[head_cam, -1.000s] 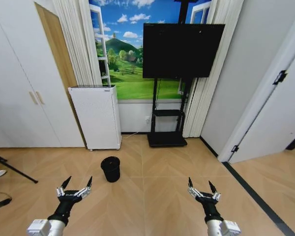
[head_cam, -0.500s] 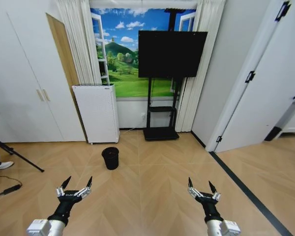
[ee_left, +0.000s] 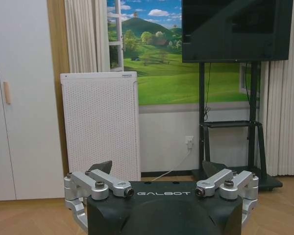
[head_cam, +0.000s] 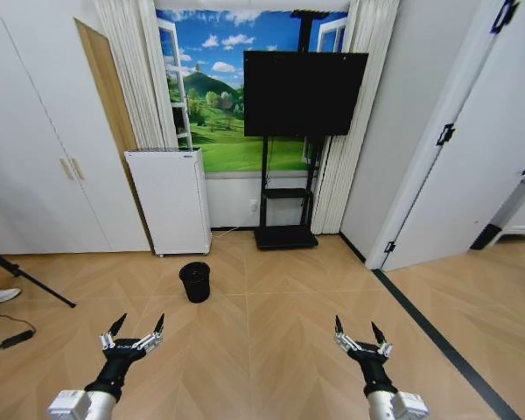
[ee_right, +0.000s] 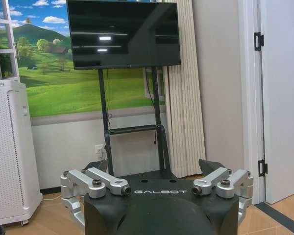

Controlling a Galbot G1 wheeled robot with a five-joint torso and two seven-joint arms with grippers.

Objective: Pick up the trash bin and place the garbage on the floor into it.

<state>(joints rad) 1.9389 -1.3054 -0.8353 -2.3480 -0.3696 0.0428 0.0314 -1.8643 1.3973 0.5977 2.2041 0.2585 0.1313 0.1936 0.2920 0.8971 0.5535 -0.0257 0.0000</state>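
The floor (head_cam: 271, 350), tan herringbone parquet, runs from the near edge to the far wall, with a dark strip (head_cam: 437, 337) crossing it on the right toward a white door (head_cam: 472, 166). Along the far wall stand white cupboards (head_cam: 35, 166) at left, a white perforated appliance (head_cam: 168, 201), and a black screen on a stand (head_cam: 303, 92) in front of a landscape mural (head_cam: 219, 114); the screen hides much of the mural, and curtains (head_cam: 354, 131) cover the wall just right of the stand. At the far left edge a dark tripod leg (head_cam: 31, 282) and a cable on the floor are cut off by the frame.

The trash bin (head_cam: 194, 282) stands upright on the floor, just in front of the appliance and well apart from both arms. Its mesh is too small to make out.

The left gripper (head_cam: 136, 331) and right gripper (head_cam: 360, 332) hang low at the near edge, both with fingers spread wide and holding nothing. In each wrist view the gripper's black body hides the floor ahead of it.
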